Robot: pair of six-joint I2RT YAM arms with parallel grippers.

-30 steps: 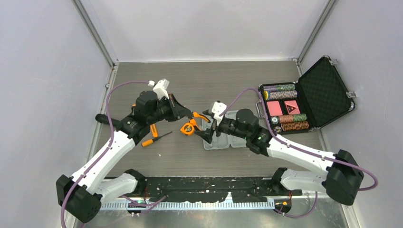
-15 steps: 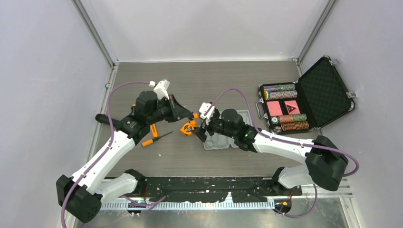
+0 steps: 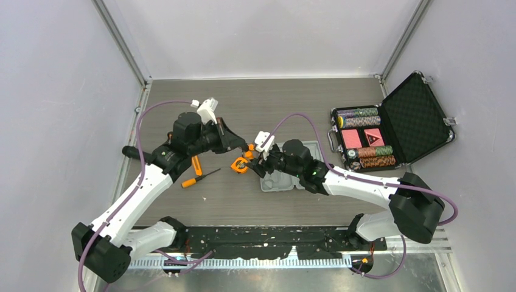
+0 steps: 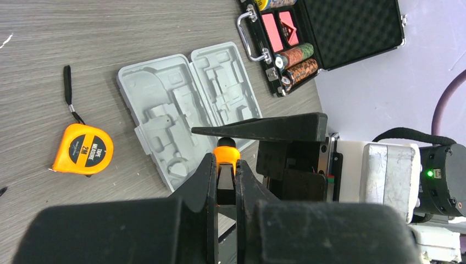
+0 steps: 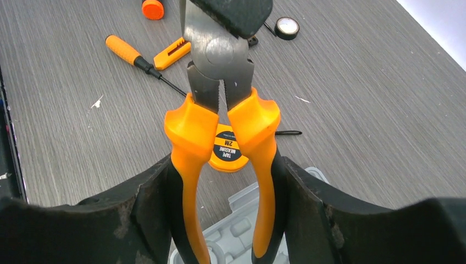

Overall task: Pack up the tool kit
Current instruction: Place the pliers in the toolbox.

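Note:
The orange-and-black pliers [image 3: 248,152] hang between both grippers above the table. My left gripper [image 3: 243,146] is shut on their metal head [image 5: 220,55]; an orange handle tip [image 4: 226,154] shows past my fingers. My right gripper [image 3: 255,163] has its fingers [image 5: 148,209] pressed against the outer sides of both handles [image 5: 220,137]. The grey tool kit case [image 3: 283,176] lies open below, its slots bare [image 4: 187,102]. The orange tape measure [image 3: 241,165] lies just left of the case [image 4: 82,149]. An orange-handled screwdriver [image 3: 198,179] lies further left [image 5: 132,55].
A black foam-lined case [image 3: 395,128] with poker chips stands open at the right. A small orange tool [image 3: 196,165] lies by the screwdriver. A small round black piece [image 5: 287,27] and an orange cap [image 5: 153,8] lie on the wooden table beyond.
My right gripper swung left from over the grey case to the pliers' handles and stands around them. My left gripper, with the pliers, has barely shifted.

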